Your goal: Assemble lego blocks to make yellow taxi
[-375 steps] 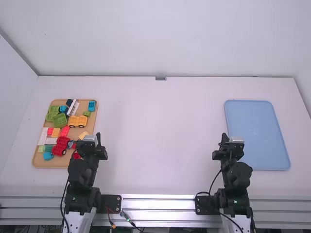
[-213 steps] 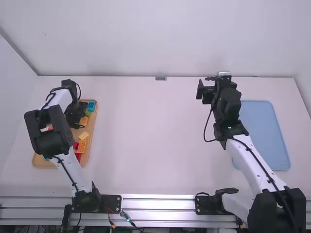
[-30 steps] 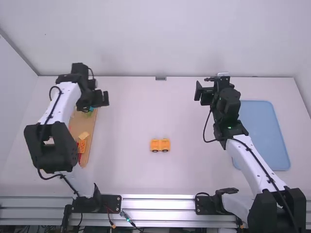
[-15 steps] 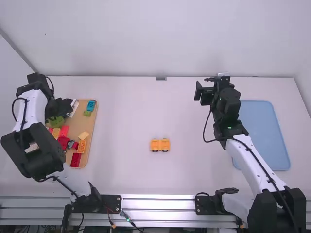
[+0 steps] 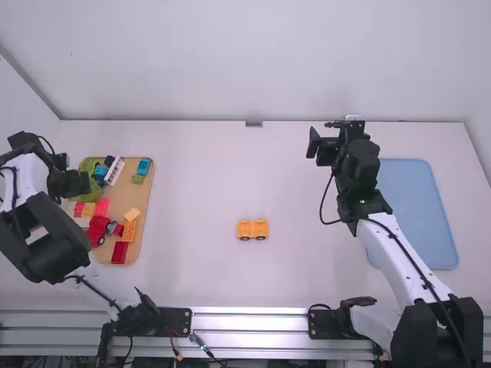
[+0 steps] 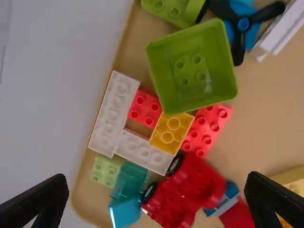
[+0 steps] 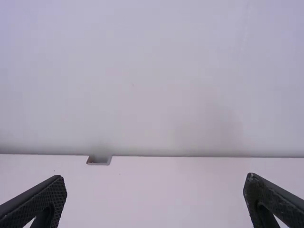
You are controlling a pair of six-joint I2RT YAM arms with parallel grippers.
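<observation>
A yellow-orange plastic wheeled base (image 5: pixel 252 229) is resting midway between the side edges of the white tabletop (image 5: pixel 199 192), the black left gripper (image 5: pixel 82 182) hovering spread by the tan tray's (image 5: pixel 144 205) left edge, the black right gripper (image 5: pixel 313 143) gaping near the tabletop's far edge.

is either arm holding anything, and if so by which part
Nothing is held: the left gripper is open over the tan tray, and the right gripper is open too.

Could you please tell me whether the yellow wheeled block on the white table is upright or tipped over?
Upright: in the high view, the yellow wheeled block sits with its black wheels below its body.
</observation>
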